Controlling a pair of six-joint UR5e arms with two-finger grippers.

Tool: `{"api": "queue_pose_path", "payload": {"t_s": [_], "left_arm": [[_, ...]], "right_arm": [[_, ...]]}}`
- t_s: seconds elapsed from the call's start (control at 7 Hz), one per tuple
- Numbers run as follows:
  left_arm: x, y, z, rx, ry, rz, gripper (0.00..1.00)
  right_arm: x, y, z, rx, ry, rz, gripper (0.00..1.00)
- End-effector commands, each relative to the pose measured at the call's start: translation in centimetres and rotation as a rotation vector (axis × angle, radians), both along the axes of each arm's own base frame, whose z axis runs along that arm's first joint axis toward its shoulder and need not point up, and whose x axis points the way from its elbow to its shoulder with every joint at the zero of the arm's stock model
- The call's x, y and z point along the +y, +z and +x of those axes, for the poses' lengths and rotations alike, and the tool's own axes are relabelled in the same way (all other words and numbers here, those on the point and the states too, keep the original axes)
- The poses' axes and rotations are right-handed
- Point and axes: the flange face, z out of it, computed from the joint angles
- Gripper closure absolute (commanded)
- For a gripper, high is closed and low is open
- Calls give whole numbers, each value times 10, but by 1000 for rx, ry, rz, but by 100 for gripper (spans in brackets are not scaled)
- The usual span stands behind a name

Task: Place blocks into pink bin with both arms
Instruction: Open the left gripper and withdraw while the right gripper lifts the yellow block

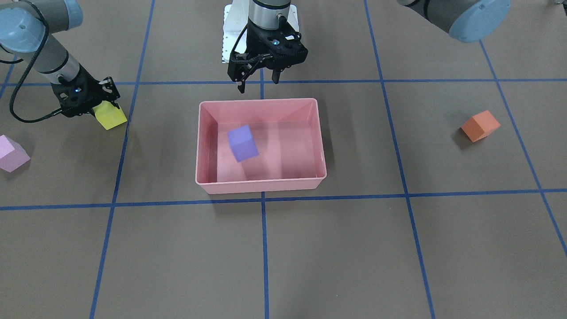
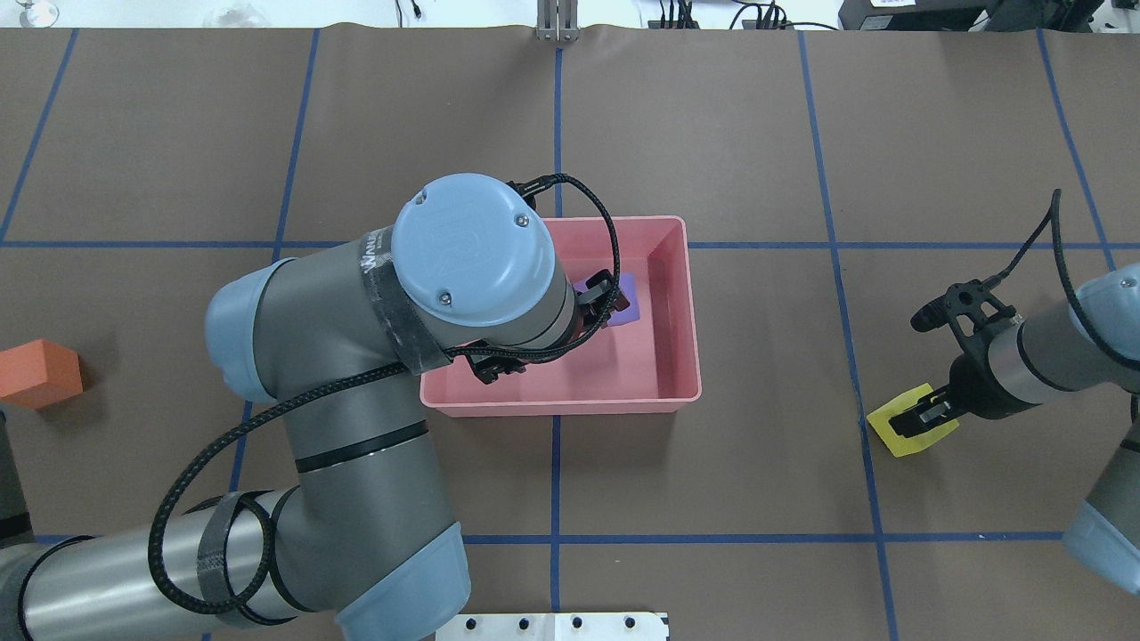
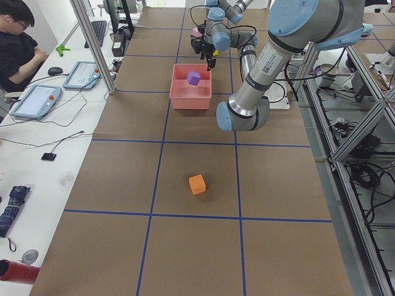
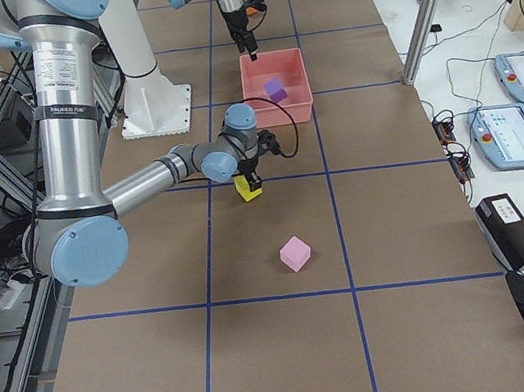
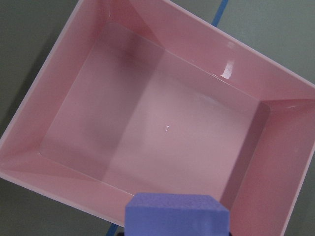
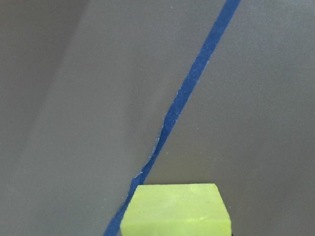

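Note:
The pink bin (image 1: pixel 261 184) stands at the table's middle. My left gripper (image 1: pixel 258 84) hangs open above its far wall, jaws wide apart and empty. The purple block (image 1: pixel 242 142) is inside the bin's outline, tilted and blurred, apart from the fingers; it also shows at the bottom of the left wrist view (image 5: pixel 177 215). My right gripper (image 1: pixel 102 106) is shut on the yellow block (image 1: pixel 110 116), low at the table beside a blue tape line. The light pink block (image 1: pixel 11 153) lies near it. The orange block (image 1: pixel 480 126) lies alone on the other side.
Blue tape lines (image 1: pixel 263 248) grid the brown table. The white base pedestal (image 1: pixel 228 40) stands behind the bin. My left arm's wrist (image 2: pixel 356 427) covers the bin's near left part in the overhead view. An operator (image 3: pixel 18 43) sits at a side desk.

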Motion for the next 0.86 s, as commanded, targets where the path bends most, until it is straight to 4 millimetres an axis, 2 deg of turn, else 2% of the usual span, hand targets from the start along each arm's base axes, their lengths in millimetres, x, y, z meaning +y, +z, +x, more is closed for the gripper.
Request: {"api": "queue_pose_path", "payload": {"t_s": [0.0, 0.14, 0.29, 0.43, 0.57, 0.71], "left_arm": [[-21, -1, -20, 1, -45, 7, 1], [-38, 3, -35, -27, -24, 73, 1], [-48, 33, -57, -84, 24, 152, 1], [-53, 82, -91, -164, 97, 254, 1], [-63, 129, -127, -237, 149, 314, 1], [-82, 157, -161, -248, 227, 323, 1]], "right_arm": [[-29, -32, 44, -137, 18, -76, 100], [-50, -55, 67, -224, 20, -113, 100], [-67, -85, 75, -289, 43, -168, 100], [-91, -140, 69, -336, 92, -273, 100], [-118, -207, 49, -345, 137, -349, 100], [-138, -262, 18, -330, 161, -410, 100]]}}
